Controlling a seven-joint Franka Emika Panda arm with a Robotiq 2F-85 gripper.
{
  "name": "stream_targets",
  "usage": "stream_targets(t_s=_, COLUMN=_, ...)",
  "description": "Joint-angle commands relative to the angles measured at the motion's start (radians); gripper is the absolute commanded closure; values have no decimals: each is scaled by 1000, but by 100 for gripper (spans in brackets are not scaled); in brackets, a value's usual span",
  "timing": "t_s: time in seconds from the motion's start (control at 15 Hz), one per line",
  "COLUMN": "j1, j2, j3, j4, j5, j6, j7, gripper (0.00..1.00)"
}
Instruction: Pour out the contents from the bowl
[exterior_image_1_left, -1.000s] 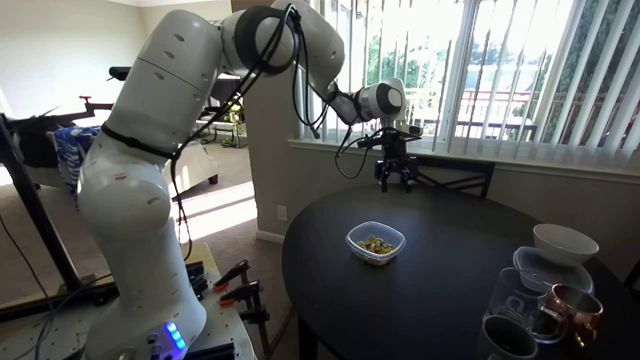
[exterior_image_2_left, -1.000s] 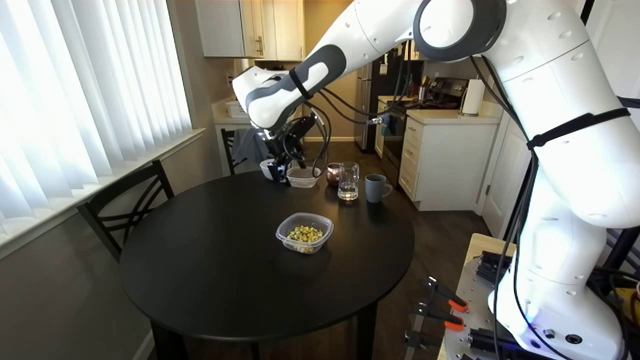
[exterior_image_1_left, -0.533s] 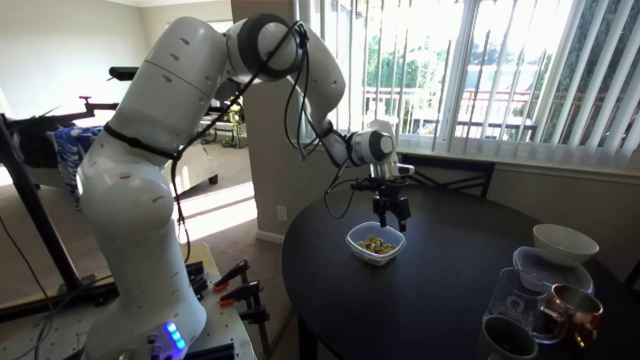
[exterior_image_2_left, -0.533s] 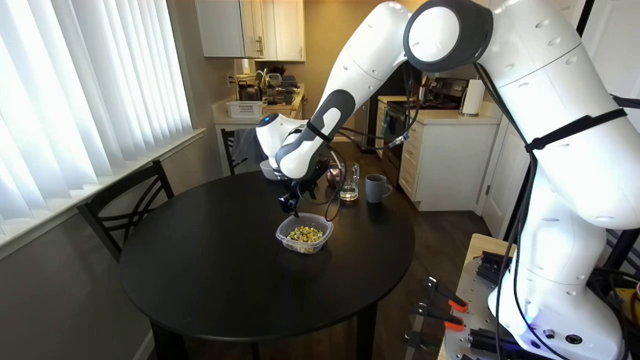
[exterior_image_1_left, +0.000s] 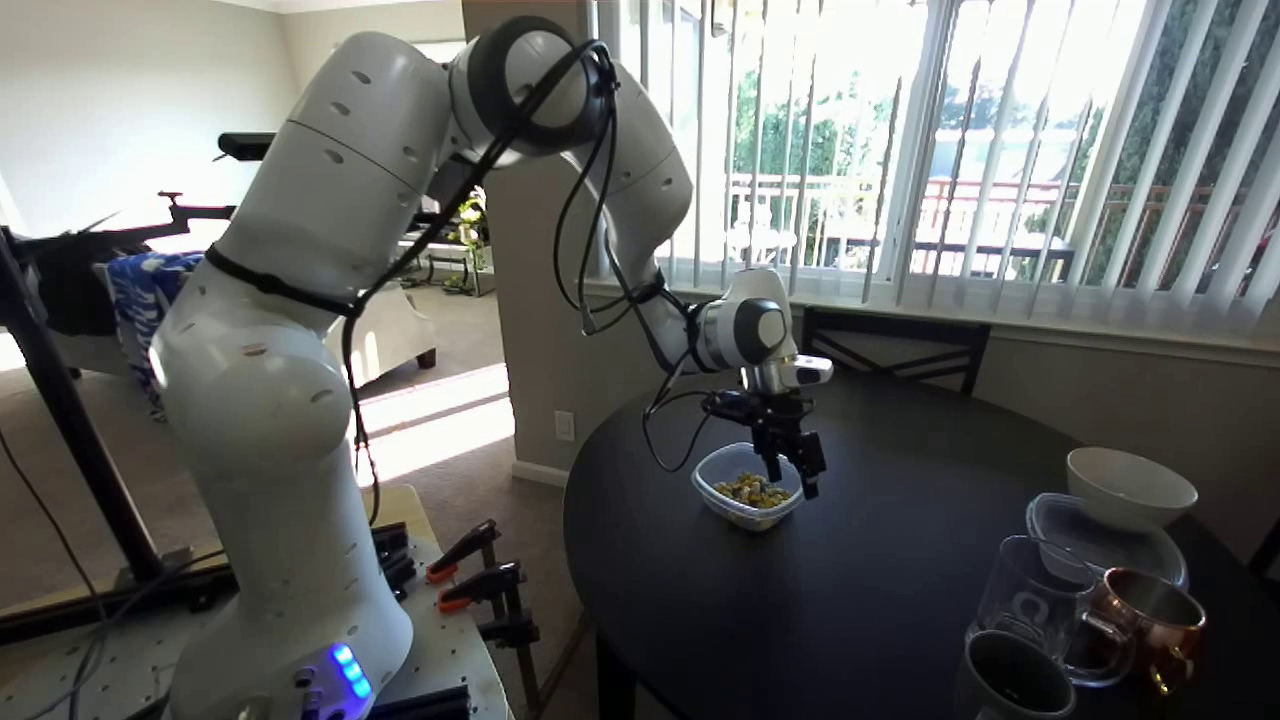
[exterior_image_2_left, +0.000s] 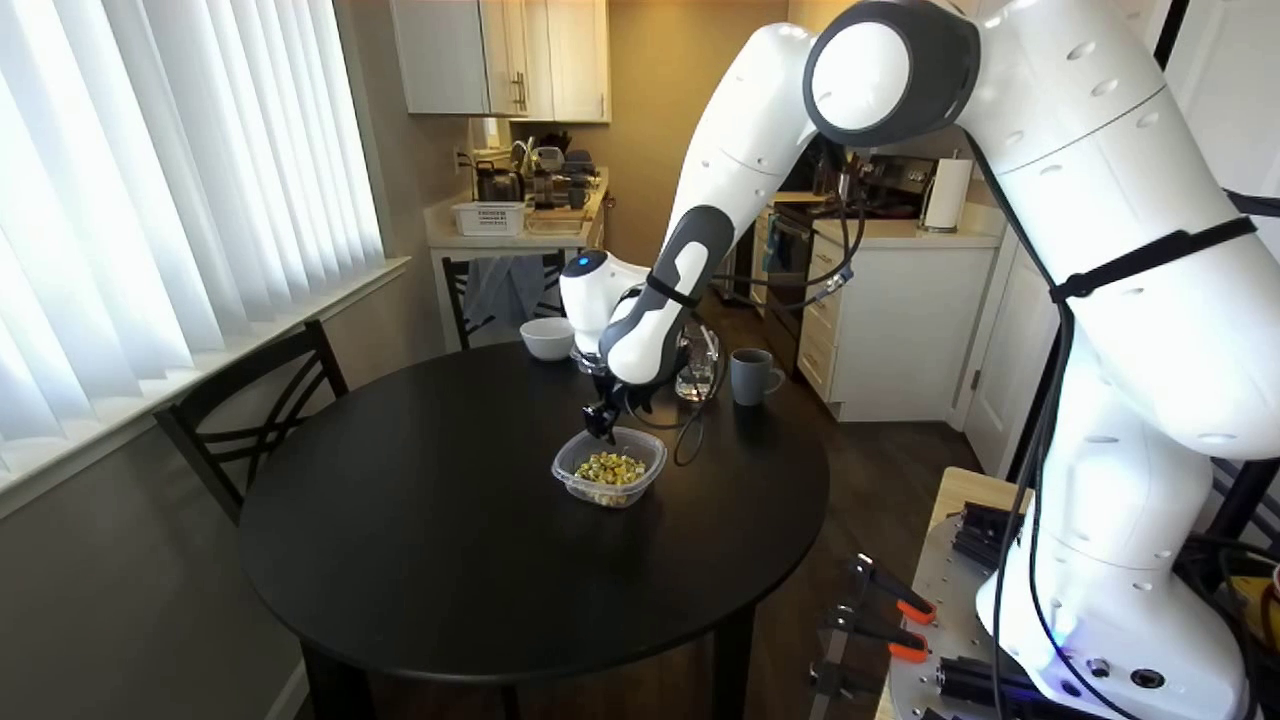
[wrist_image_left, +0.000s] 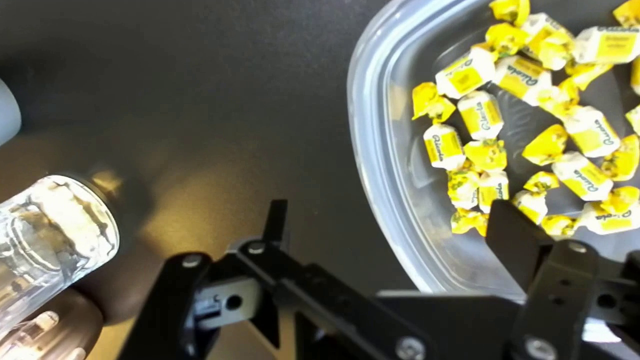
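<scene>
Bowl (exterior_image_1_left: 735, 511) in exterior view: upright on tabletop (exterior_image_1_left: 880, 560), your claw (exterior_image_1_left: 793, 482) slanting down at its rim, contact unclear; white dish (exterior_image_1_left: 1130, 490) and copper mug (exterior_image_1_left: 1165, 635) well apart from the bowl. In exterior view: your claw at bowl's far side, gray mug (exterior_image_2_left: 750, 377) farther back. In wrist view: your claw's fingers (wrist_image_left: 515, 240) spread apart, rim showing between; yellow-and-white wrapped candies (wrist_image_left: 545, 145) in bowl; glass mug (wrist_image_left: 60, 235) outside.
</scene>
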Motion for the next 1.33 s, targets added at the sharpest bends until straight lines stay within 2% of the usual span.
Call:
stream_targets(t_s=0.0, j1=-6, j2=6, j3=-34, j4=-82, j5=-10, j6=186, j7=-49, gripper=0)
stream_targets(t_s=0.2, j1=-32, j2=21, j3=-43, j4=-141, j5=31, j6=362, j7=-127, gripper=1)
stream_targets(t_s=0.27, j1=-36, j2=24, j3=-51, j4=-163, j5=39, j6=430, j7=-153, gripper=26)
stream_targets(t_s=0.4, j1=-52, j2=22, j3=-49, j4=-202, j5=78, j6=525, j7=-223, gripper=29)
stream_targets(t_s=0.67, j1=-88, j2=9, j3=-22, j4=-261, j5=173, j6=635, j7=-356, gripper=55)
stream_targets(t_s=0.93, j1=-112, j2=-6, j3=14, j4=-289, j5=237, j6=671, j7=-439, gripper=82)
stream_targets(t_s=1.07, j1=-92, j2=-27, j3=1, j4=-308, j5=259, j6=670, j7=-452, gripper=94)
stream_targets(t_s=1.2, j1=4, j2=-62, j3=-88, j4=-333, j5=294, j6=654, j7=-434, gripper=98)
stream_targets(t_s=1.27, j1=80, j2=-79, j3=-161, j4=-345, j5=315, j6=645, j7=-416, gripper=98)
